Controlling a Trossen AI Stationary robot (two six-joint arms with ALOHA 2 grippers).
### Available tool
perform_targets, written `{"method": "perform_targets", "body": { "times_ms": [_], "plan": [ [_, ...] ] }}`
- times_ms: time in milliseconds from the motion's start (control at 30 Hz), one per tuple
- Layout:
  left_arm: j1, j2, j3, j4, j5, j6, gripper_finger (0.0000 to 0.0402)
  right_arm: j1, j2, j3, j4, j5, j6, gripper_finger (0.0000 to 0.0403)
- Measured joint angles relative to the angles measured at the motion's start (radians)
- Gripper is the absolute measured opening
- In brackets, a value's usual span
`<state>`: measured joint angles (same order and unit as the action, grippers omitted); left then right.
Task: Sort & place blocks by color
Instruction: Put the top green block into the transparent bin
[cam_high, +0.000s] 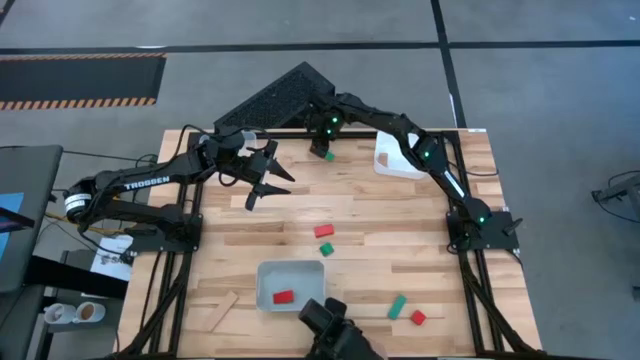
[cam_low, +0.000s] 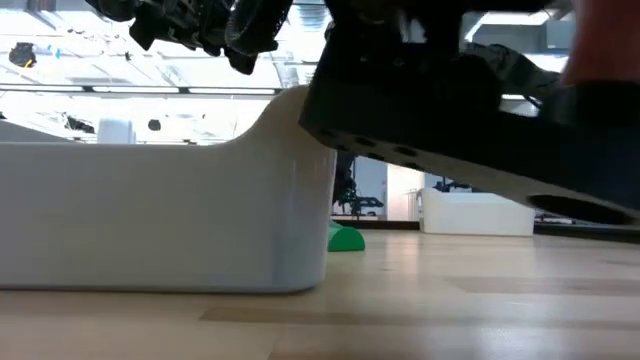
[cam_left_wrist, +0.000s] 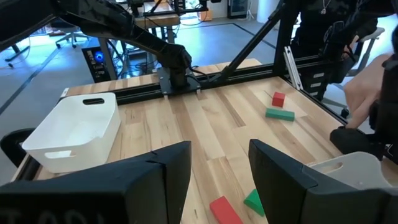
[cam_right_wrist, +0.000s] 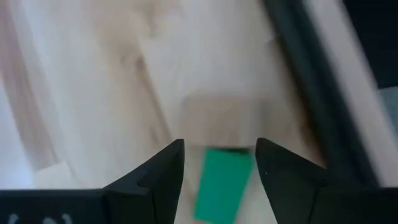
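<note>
**Right arm lining up on a green block**

On the wooden table (cam_high: 350, 215), the translucent tray (cam_high: 290, 283) near our front edge holds one red block (cam_high: 284, 297). Farther back the left gripper (cam_high: 262, 180) hovers half-open, empty. At the far edge the right gripper (cam_right_wrist: 219, 163) — open, holding nothing — straddles a green block (cam_right_wrist: 224, 183). Next we judge: descend, close.

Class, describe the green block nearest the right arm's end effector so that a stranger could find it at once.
Start at the white tray on the table's far right edge. Just left of it, the right end effector hangs open above a green block. No other block lies by the far edge.
</note>
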<state>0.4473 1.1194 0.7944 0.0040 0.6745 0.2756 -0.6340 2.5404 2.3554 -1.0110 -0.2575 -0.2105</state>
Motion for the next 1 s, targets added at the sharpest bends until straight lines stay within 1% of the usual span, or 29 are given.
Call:
{"method": "perform_targets", "body": {
  "times_ms": [100,167,233,300,333,400,433,500,600,733,833,1000],
  "plan": [
    [0.000,0.000,0.000,0.000,0.000,0.000,0.0151,-0.017,0.000,0.000,0.036,-0.006,0.015,0.0198],
    [0.000,0.000,0.000,-0.002,0.000,0.000,0.0151,-0.026,0.000,0.000,0.031,-0.033,0.015,0.0172],
    [0.000,0.000,0.000,-0.009,0.000,0.003,0.0151,-0.033,0.000,0.000,0.017,-0.069,0.014,0.0136],
    [0.000,0.000,0.000,-0.021,0.000,0.012,0.0151,-0.043,0.000,0.000,0.000,-0.081,-0.007,0.0093],
    [0.000,0.000,0.000,-0.026,0.000,0.016,0.0151,-0.044,0.000,0.000,-0.007,-0.066,-0.026,0.0069],
    [0.000,0.000,0.000,-0.031,-0.001,0.025,0.0151,-0.045,0.000,0.000,-0.009,0.017,-0.076,0.0023],
    [0.000,0.000,0.000,-0.032,-0.001,0.027,0.0151,-0.040,0.000,0.000,-0.009,0.071,-0.109,0.0013],
    [0.000,0.000,0.000,-0.035,-0.001,0.030,0.0151,-0.027,0.000,0.000,-0.003,0.180,-0.165,0.0014],
    [0.000,0.000,0.000,-0.036,-0.002,0.031,0.0151,0.001,0.000,0.000,0.018,0.224,-0.237,0.0009],
    [0.000,0.000,0.000,-0.036,-0.008,0.034,0.0151,0.013,-0.011,0.002,0.007,0.224,-0.276,0.0006],
    [0.000,0.000,0.000,-0.036,-0.008,0.025,0.0151,0.001,-0.012,0.002,-0.041,0.195,-0.286,0.0004],
    [0.000,0.000,0.000,-0.036,-0.008,0.002,0.0151,0.007,-0.011,0.002,-0.106,0.207,-0.337,0.0003]
  ]
}}
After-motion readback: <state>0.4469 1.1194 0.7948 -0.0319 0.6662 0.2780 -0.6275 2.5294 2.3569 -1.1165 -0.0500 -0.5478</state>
